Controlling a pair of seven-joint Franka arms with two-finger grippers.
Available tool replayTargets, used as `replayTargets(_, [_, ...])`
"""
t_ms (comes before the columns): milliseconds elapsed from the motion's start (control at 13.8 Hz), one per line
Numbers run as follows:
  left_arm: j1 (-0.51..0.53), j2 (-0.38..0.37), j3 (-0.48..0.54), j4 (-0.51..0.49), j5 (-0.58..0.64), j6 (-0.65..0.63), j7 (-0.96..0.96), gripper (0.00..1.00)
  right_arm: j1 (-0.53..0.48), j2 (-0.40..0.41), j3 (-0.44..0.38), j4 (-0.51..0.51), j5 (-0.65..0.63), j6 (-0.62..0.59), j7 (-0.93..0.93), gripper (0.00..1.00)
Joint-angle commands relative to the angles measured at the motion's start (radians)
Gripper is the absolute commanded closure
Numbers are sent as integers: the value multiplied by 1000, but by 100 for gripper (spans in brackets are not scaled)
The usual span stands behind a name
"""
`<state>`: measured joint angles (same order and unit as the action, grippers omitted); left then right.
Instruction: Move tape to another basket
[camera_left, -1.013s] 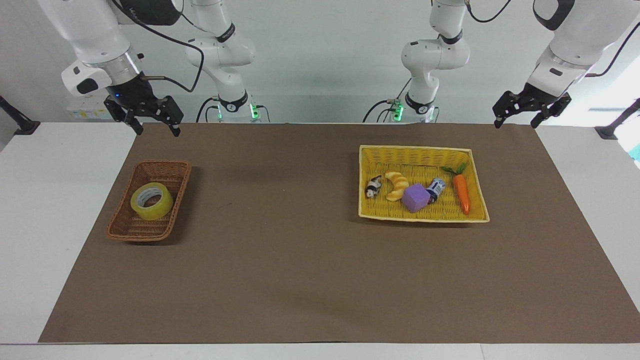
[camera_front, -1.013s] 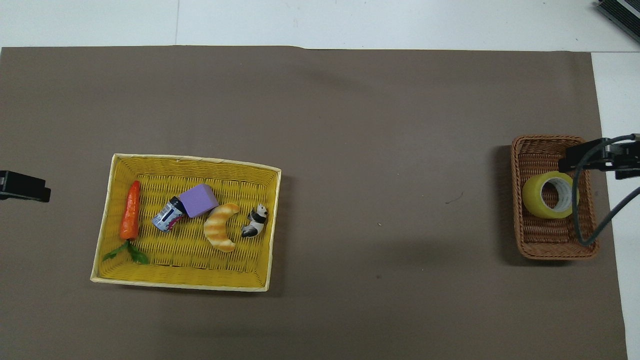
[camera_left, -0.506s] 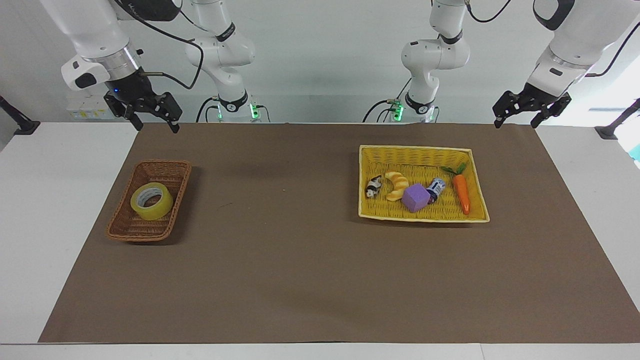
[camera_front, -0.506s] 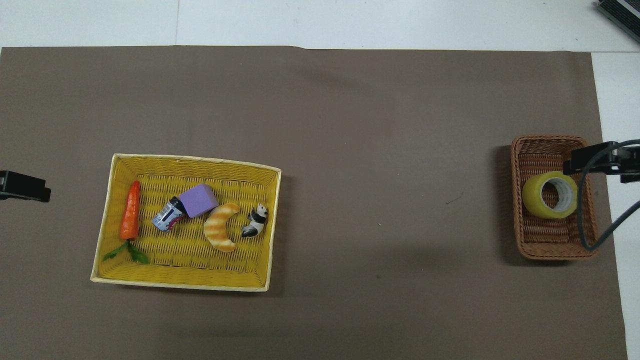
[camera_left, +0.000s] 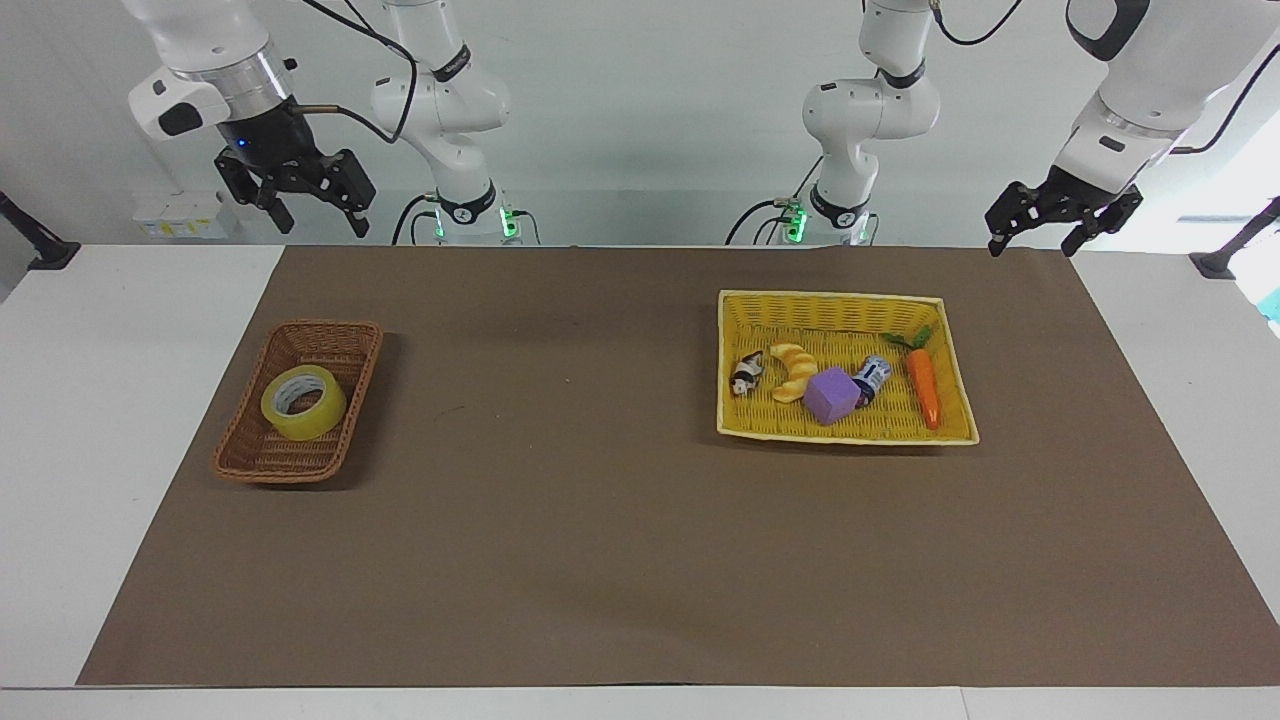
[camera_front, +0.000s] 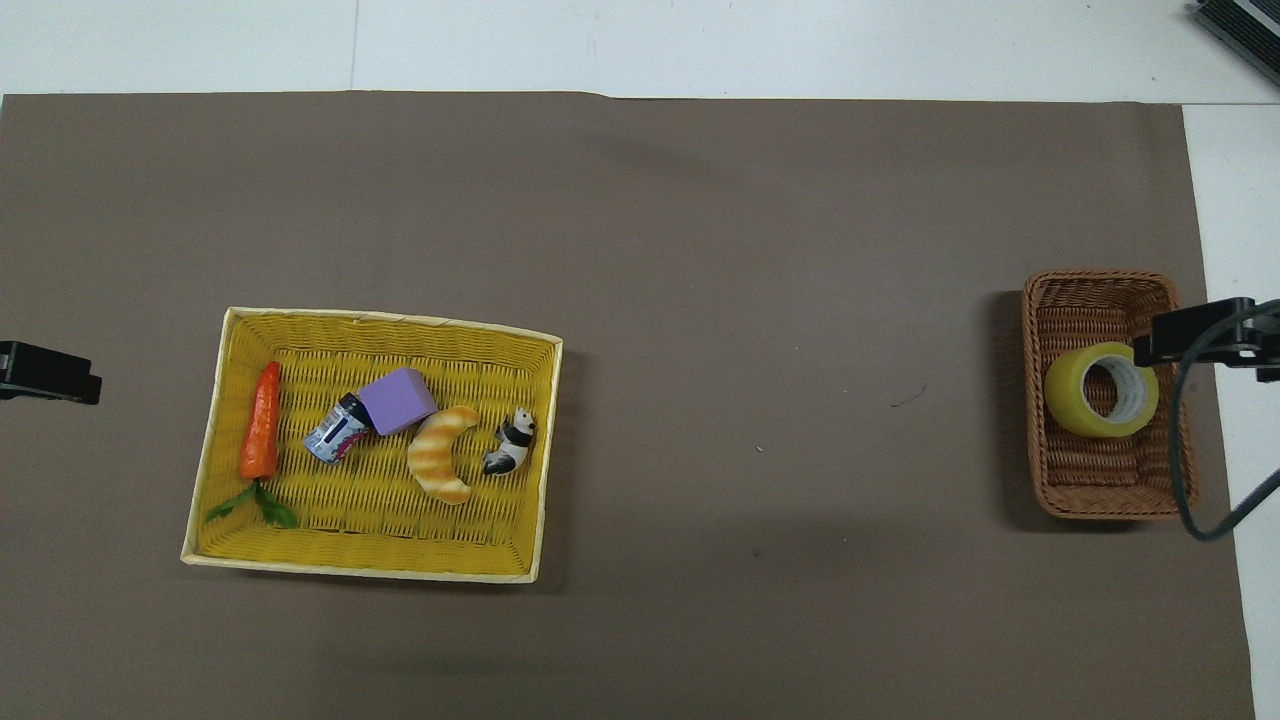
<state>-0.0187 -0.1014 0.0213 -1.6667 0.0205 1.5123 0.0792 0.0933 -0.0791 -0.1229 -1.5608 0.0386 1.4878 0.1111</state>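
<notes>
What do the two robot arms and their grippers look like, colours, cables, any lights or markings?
Both arms are glossy white with rounded segments and black joint rings. Each ends in a black two-finger gripper: the right gripper sits under a silver collar, the left gripper under a white wrist. Black cables loop along both. Green lights glow at the bases.

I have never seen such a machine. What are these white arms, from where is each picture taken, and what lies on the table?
They are two robot arms, each ending in a two-finger tool. One picture faces the robots; the other looks down from above them. The tape lies in the brown basket, at the right arm's end. The yellow basket holds a carrot, purple cube, small can, croissant and panda figure. The right tool and left tool hang open in the air, holding nothing.
</notes>
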Motion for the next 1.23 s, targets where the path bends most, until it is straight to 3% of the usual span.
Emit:
replayTargets(0, [-3, -1, 2, 8, 21, -7, 1, 0, -4, -36, 6, -45, -23, 0, 25, 0])
replayTargets(1157, [-3, -1, 2, 8, 21, -7, 1, 0, 8, -36, -14, -45, -23, -4, 13, 0])
